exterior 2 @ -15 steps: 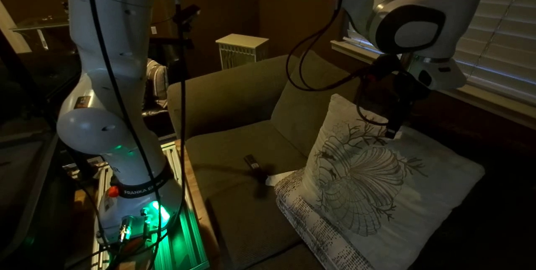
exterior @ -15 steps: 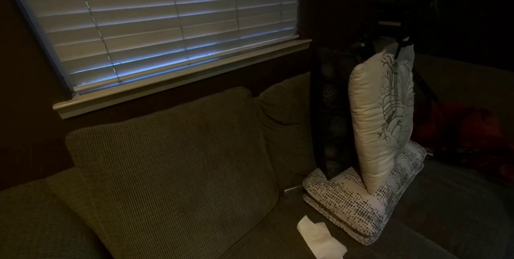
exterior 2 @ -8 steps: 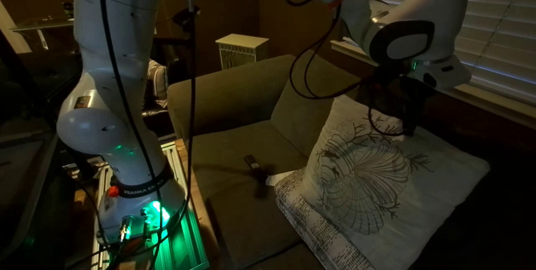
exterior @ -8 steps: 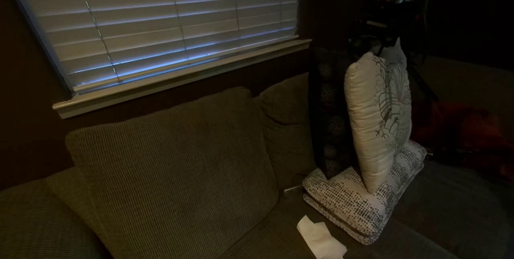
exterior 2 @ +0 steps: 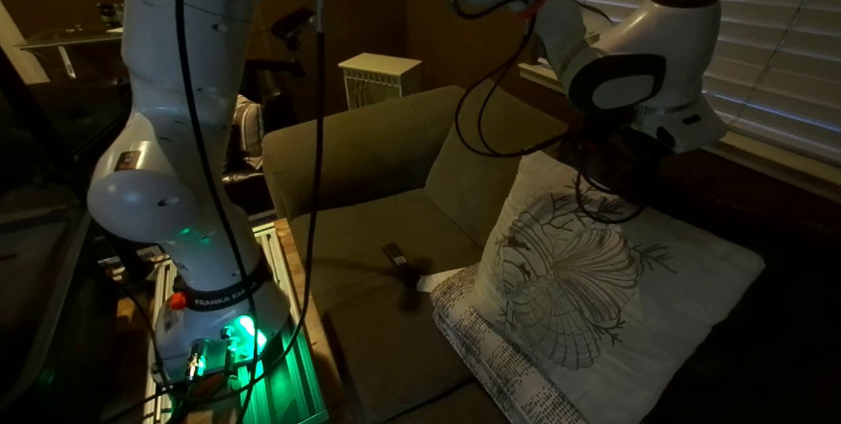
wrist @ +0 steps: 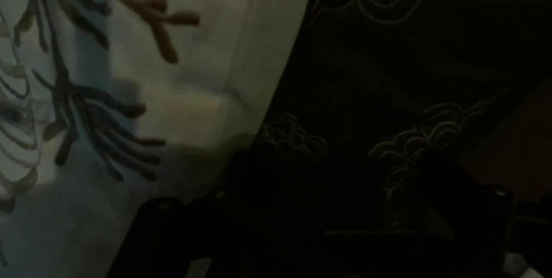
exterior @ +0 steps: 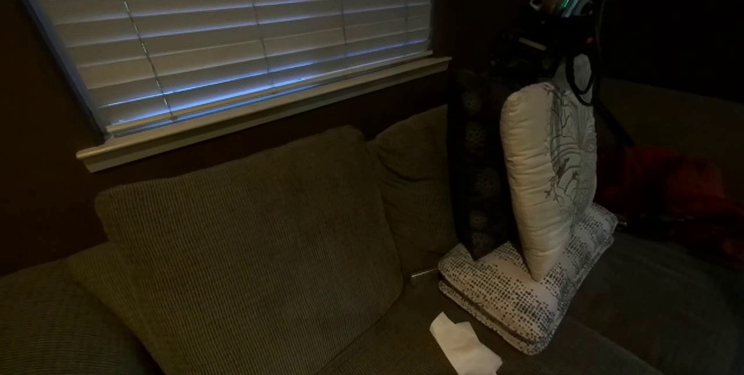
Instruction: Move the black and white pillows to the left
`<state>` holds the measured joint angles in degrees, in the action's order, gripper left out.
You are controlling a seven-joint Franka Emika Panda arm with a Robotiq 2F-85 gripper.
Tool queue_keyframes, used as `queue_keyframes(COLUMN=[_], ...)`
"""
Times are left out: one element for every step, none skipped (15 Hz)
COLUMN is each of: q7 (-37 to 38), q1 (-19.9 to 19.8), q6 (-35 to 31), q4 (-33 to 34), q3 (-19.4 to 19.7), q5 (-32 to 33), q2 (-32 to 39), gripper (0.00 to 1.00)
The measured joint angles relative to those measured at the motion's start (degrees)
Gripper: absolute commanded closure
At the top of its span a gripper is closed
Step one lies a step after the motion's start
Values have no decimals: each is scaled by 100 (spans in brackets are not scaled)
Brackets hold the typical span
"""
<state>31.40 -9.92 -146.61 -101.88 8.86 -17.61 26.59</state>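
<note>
"Since it's so dim in here, how would you take that black pillow [wrist: 379, 62]?"

"By the wrist view, the gripper [wrist: 338, 157] has its jaws spread, with black cloth between them; it's murky, so whether they touch it I can't tell. Catching the pillow's top looks like the step in hand. I'd go well down astride the black before squeezing, and keep the edge of the white pillow [wrist: 172, 75], close beside a jaw, out of the pinch."

"And what's around?"

"In an exterior view, the 2 pillows stand on edge on a speckled cushion [exterior: 497, 282], the black just beside the back cushion [exterior: 412, 195]. I'd lift before going left, or the white could topple. A white scrap [exterior: 465, 346] lies near."

"Anything in the way?"

"In an exterior view, a cable loop [exterior 2: 612, 221] hangs in front of the white pillow and might snag. Further along the couch seat [exterior 2: 355, 233] lies a small dark object [exterior 2: 395, 254], worth steering past."
</note>
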Motion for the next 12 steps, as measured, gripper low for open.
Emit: queue_keyframes(q7=[-10, -12, -12, -12, -12, -12, -12, -9, -8, -8, -4, 4], q1=[0, 0, 0, 0, 0, 0, 0, 0, 2, 6, 17, 39], q6=[6, 10, 16, 24, 27, 28, 28, 34, 53, 86, 137, 206], q4=[2, 5, 9, 14, 17, 22, 32, 48, 64, 85, 102, 117], q3=[-1, 0, 4, 12, 21, 28, 34, 41, 51, 63, 80, 109], q5=[-7, -7, -7, -7, -7, -7, -7, -7, -7, -7, -2, 35], q2=[41, 72, 95, 110, 117, 117, 117, 116, 110, 99, 77, 45], gripper=[0, 0, 0, 0, 0, 0, 0, 0, 0, 0, 0, 0])
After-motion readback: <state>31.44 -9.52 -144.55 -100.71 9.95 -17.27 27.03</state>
